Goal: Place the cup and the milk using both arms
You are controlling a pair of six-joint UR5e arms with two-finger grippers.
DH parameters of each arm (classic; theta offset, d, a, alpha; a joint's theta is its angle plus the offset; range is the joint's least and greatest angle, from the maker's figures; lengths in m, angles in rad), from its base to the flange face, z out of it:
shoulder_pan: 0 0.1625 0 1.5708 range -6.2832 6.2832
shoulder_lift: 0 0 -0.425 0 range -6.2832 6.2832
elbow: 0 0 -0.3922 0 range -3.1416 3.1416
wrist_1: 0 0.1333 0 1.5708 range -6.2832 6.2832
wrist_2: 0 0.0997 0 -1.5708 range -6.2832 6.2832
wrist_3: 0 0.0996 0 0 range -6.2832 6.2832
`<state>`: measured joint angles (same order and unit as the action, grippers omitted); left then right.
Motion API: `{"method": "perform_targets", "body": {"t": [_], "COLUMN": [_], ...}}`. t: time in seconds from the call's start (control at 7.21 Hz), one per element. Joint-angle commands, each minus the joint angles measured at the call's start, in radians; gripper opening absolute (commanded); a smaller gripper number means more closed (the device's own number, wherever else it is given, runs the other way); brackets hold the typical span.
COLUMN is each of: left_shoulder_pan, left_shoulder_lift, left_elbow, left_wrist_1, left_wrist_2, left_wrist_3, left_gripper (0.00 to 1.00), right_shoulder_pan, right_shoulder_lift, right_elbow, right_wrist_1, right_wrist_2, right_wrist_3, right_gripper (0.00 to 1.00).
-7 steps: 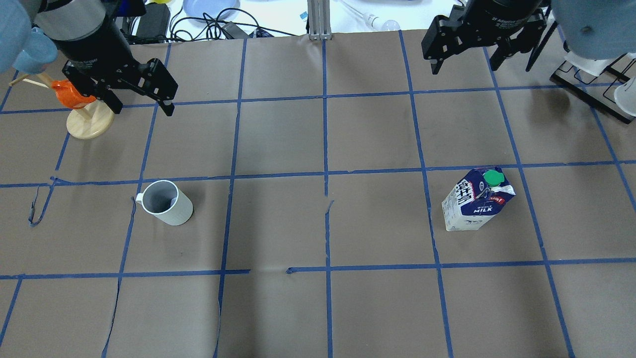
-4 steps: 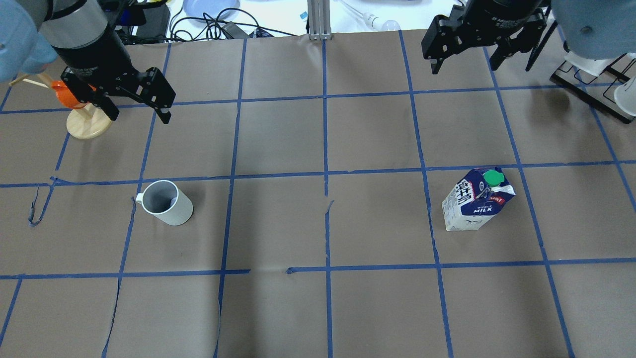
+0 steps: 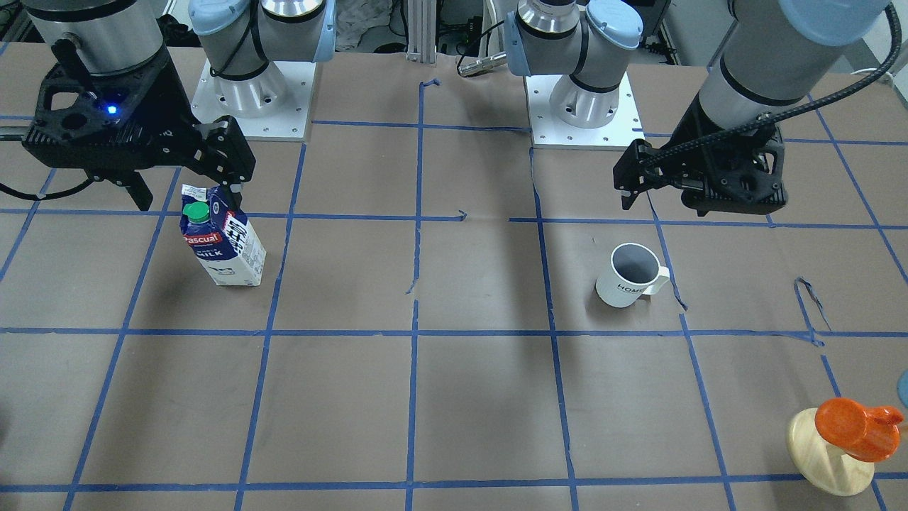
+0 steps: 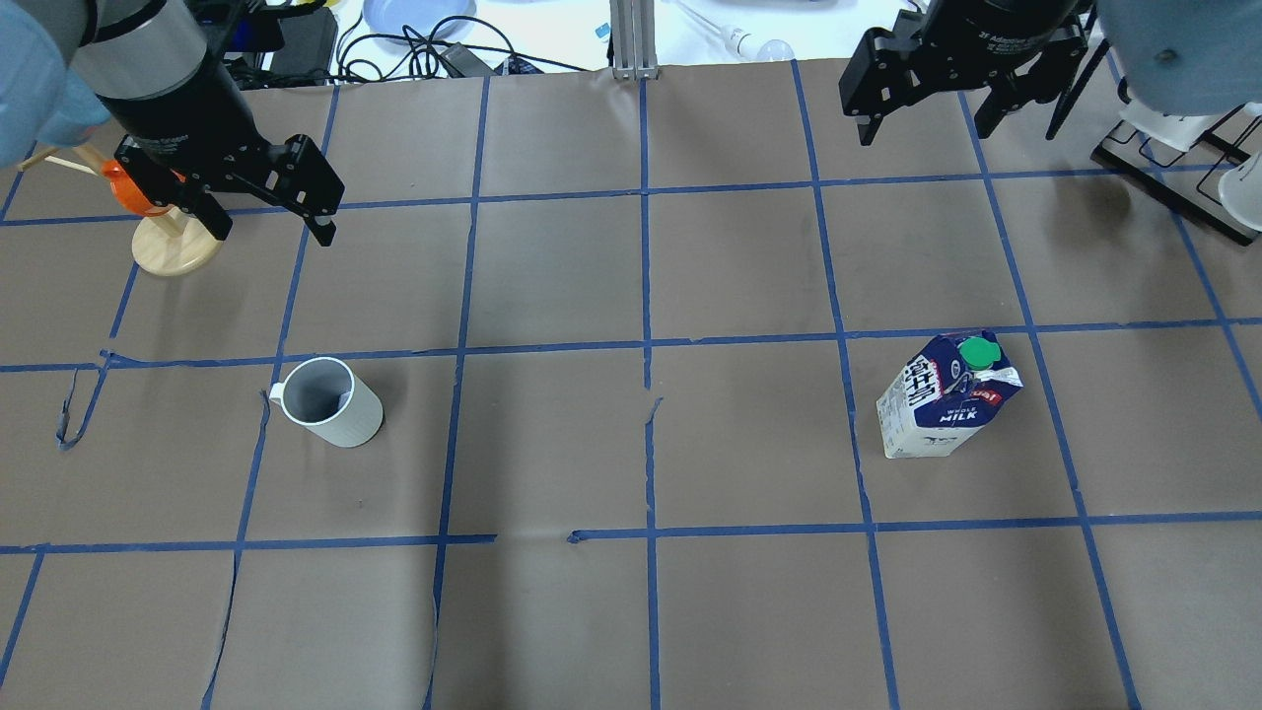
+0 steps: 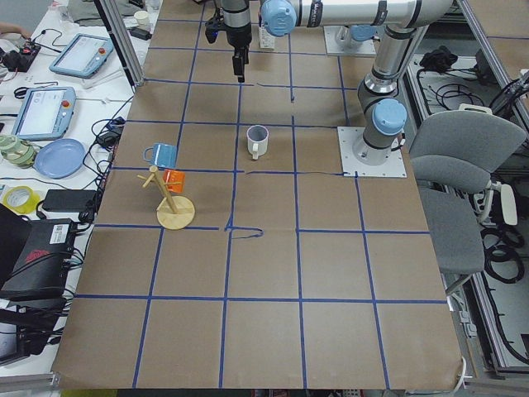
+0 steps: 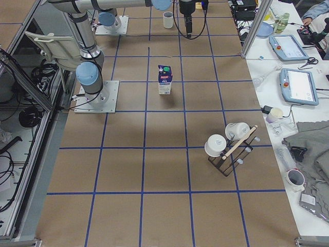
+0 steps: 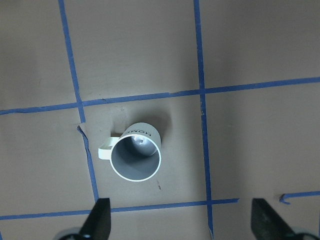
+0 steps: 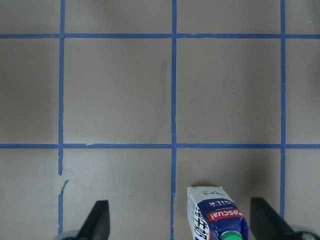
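The white cup (image 4: 327, 402) with a grey inside stands upright on the left half of the table, handle to its left. It also shows in the front view (image 3: 628, 277) and the left wrist view (image 7: 136, 157). The milk (image 4: 946, 399) stands upright on the right half; it also shows in the front view (image 3: 221, 245) and at the bottom of the right wrist view (image 8: 216, 214). My left gripper (image 4: 273, 232) is open and empty, high above the table beyond the cup. My right gripper (image 4: 922, 133) is open and empty, high beyond the milk.
A wooden mug tree (image 4: 163, 242) with an orange mug stands at the far left, well away from my left gripper. A black rack (image 4: 1183, 168) with white cups stands at the far right. The brown paper cover has small tears (image 4: 653, 406) along the blue tape lines.
My left gripper has shifted slightly to the left above the table. The right gripper, the cup and the milk have not visibly moved.
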<state>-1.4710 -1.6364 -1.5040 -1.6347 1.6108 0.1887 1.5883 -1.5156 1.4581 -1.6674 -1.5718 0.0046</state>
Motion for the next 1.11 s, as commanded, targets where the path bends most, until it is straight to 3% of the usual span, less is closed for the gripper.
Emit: {"method": "perform_targets", "body": {"t": [0.0,0.42,0.55,0.97], "left_shoulder_pan": [0.005,0.014,0.040,0.188], "left_shoulder_lift": [0.001,-0.002,-0.013,-0.003], "left_elbow": [-0.001,-0.016,-0.042,-0.134], "left_wrist_1": [-0.001,0.007,0.075,0.125], "left_wrist_2": [-0.006,-0.003,0.001,-0.014], "left_wrist_3": [0.000,-0.002,-0.012,-0.020], "left_gripper": [1.00,1.00,1.00,1.00], "right_shoulder_pan": [-0.001,-0.001,-0.001,-0.001], "right_shoulder_lift": [0.000,0.000,0.000,-0.001], "right_elbow": [0.001,0.001,0.001,0.001], "right_wrist_1": [0.000,0.000,0.000,0.002], "right_wrist_2": [-0.002,-0.002,-0.002,-0.002], "right_wrist_3": [0.000,0.000,0.000,0.000], "right_gripper": [1.00,1.00,1.00,1.00]}}
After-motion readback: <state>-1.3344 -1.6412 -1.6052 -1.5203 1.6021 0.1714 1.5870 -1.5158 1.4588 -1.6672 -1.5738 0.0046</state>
